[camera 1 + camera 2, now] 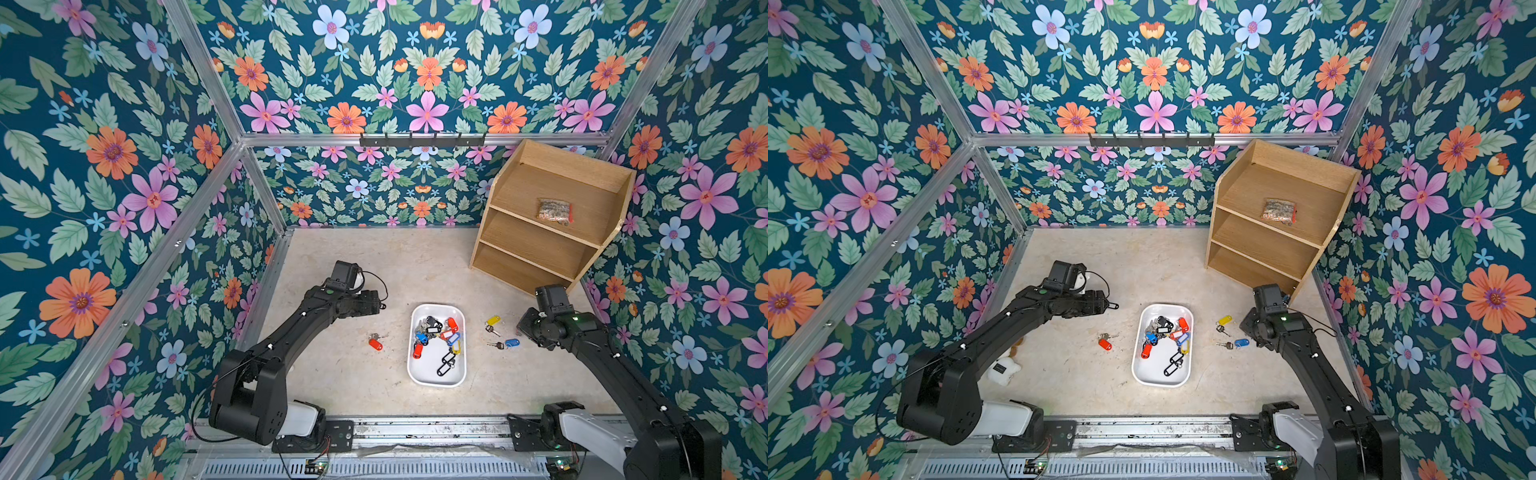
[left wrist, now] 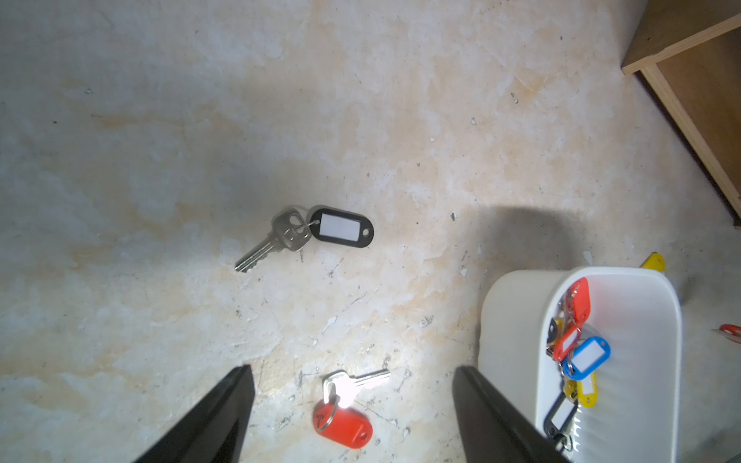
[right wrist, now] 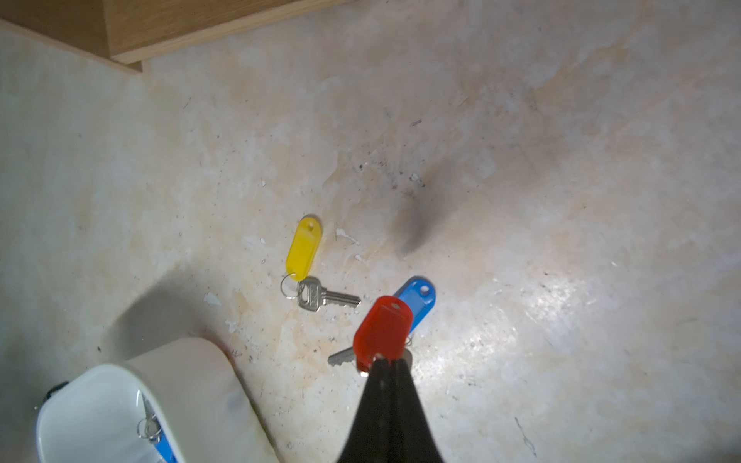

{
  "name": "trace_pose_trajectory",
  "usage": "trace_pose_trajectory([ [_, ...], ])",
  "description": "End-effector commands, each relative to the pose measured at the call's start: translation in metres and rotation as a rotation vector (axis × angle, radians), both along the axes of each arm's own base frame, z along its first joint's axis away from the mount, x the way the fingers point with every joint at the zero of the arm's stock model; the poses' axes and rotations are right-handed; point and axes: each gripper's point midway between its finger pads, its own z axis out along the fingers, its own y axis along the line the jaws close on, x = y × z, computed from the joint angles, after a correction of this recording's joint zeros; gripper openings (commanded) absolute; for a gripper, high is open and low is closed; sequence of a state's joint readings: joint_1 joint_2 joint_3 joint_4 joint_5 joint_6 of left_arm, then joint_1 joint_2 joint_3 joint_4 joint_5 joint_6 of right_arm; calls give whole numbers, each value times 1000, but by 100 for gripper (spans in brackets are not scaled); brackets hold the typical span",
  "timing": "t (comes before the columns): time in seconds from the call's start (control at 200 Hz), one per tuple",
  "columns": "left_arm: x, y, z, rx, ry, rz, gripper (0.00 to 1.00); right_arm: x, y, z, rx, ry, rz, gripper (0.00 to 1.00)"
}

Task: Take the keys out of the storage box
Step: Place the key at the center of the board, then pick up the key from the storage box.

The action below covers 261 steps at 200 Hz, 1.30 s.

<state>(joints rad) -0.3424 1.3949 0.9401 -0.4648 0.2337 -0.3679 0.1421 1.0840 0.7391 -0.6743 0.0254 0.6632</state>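
The stamp on the metal key with the yellow oval plastic tag (image 3: pixel 310 298) is too small for me to read. My right claw (image 3: pixel 384 362) is pressed together, pinching a red oval plastic tag (image 3: pixel 383 330) over the beige worktop (image 3: pixel 561 200), beside the shallow white plastic storage box (image 1: pixel 424 368). Most of the small tagged metal keys (image 1: pixel 434 332) lie inside this box. My left claw (image 2: pixel 353 375) is spread, and another red-tagged key (image 2: pixel 343 427) lies on the worktop near it.

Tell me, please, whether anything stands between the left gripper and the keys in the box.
Nothing visible does from above: the box has no lid and its keys lie bare. The open left gripper hangs beside it, near a red-tag key on the table.
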Motion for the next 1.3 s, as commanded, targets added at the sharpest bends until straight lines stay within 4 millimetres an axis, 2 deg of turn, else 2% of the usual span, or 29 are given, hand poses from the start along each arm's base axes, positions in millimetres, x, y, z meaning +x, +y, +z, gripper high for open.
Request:
trace_pose_trajectory([
  [0.0,3,-2,2,-8,-13,-8,84,15,-2,-1,20,-28,9,0],
  [0.345,2,-2,-1,0,-8,-11,83,34,-7,-30,18,13,7,2],
  [0.4,1,-2,-1,16,-13,-12,83,35,-7,-31,16,16,9,11],
  [0.47,0,-2,-1,31,-19,-16,83,35,-9,-28,10,13,9,38],
  [0.52,-1,-4,-1,46,-25,-26,83,36,-9,-22,4,3,12,51],
  [0.525,-2,-5,0,47,-27,-27,83,36,-9,-21,3,1,12,56],
  [0.54,-2,-5,-1,51,-26,-30,83,36,-10,-19,1,-2,12,64],
  [0.575,-3,-7,0,54,-31,-38,83,36,-11,-15,-6,-9,15,69],
  [0.705,-7,-17,4,56,-49,-72,82,35,-11,11,-16,-61,36,69],
  [0.795,-16,-27,10,90,-75,-104,81,31,-6,31,-2,-111,80,64],
  [0.97,-39,-70,40,146,-124,-182,81,18,-7,58,-35,-162,135,52],
  [1.12,-51,-99,57,77,-94,-134,77,8,-20,61,-123,-150,144,48],
  [1.3,-75,-136,39,-12,9,-87,72,9,-14,61,-99,-172,168,45],
])
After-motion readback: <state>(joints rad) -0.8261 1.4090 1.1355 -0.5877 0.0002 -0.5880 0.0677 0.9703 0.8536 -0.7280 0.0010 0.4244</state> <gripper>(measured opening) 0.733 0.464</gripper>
